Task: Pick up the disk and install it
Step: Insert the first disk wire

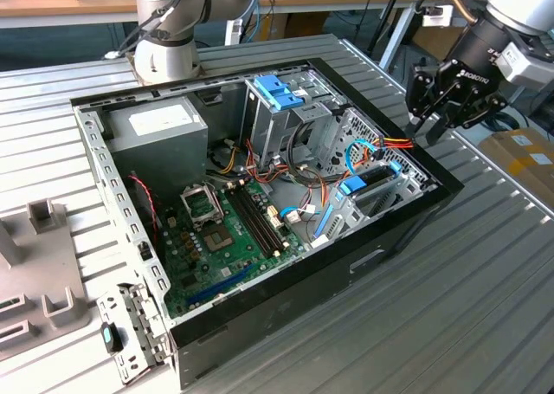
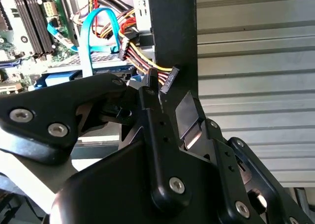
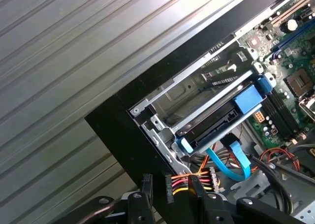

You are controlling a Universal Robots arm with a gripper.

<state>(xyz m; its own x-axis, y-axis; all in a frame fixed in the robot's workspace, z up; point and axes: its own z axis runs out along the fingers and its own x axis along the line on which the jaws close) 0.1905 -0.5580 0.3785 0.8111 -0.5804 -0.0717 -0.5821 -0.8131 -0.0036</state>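
White print on the claw [image 1: 431,132] body, not reading it off. Its fingers [image 3: 147,185] stand apart, clamped on nothing. In both wrist views a small black plug [image 3: 170,188] on red/yellow/orange wires [image 1: 396,142] sits between the tips, right over the black rim of the case [image 1: 294,294]; can't tell if either tip touches it. The case is open-topped and lies on the ribbed metal surface [image 1: 485,307]. The disk [image 3: 216,123] is already in the corner bay, just below and inboard of the claw. It's seen edge-on: dark drive edge, blue frame along it, a blue tab at each end. Its label faces away, so no writing is visible. A blue flat cable [image 3: 222,165] loops from the disk's near end toward the claw. Further in from the claw, a green board [image 1: 221,229] on the case floor has a socket and long black slots. Nearer the claw than that is the metal cage [image 1: 290,121] with a blue handle [image 1: 275,91] on top. The case corner farthest from the claw holds the grey box [image 1: 156,127] with a white sticker [image 1: 161,114]; print too small to read. Outside the case, on the side away from the claw, grey brackets [image 1: 43,303] and a perforated metal plate [image 1: 130,333] lie on the surface. The arm base [image 1: 164,52] stands beyond the case.
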